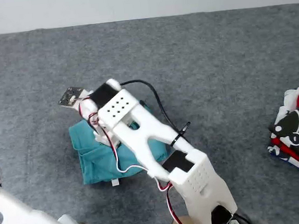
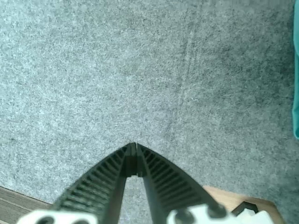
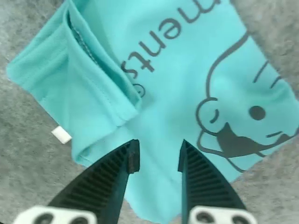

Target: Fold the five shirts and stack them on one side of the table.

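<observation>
The left fingers are pressed together over the bare, grey, fuzzy worktop. The right fingers are spread apart above the folded teal shirt (its cartoon print shows from the wrist). Well apart, a pile of shirts sits at the worktop's edge. A pale wall stands behind.
</observation>
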Motion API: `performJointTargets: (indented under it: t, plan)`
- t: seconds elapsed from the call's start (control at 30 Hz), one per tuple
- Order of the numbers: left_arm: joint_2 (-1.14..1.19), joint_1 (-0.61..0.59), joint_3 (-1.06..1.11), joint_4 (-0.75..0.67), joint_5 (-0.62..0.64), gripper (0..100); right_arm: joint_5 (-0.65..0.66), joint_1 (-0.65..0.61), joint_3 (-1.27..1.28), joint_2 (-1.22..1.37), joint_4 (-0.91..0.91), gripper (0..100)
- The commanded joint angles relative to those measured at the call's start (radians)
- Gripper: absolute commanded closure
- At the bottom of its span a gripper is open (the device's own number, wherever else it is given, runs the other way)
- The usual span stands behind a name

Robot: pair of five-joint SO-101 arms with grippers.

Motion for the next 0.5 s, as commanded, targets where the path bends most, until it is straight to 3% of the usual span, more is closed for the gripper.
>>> performJointTargets:
  t: [0.0,0.17,0.47]
  plan:
    - [-0.017,-0.002,-0.004,-0.017,-0.009,99,0.044,0.013,-0.044,-0.001,0.018,95.7]
    - [-0.017,-0.002,-0.004,-0.017,-0.009,99,0.046,-0.004,-0.046,0.067,-0.033,98.8]
    - [-0.017,-0.002,0.001,-0.025,-0.014,99,0.046,-0.176,-0.164,0.067,0.039,98.9]
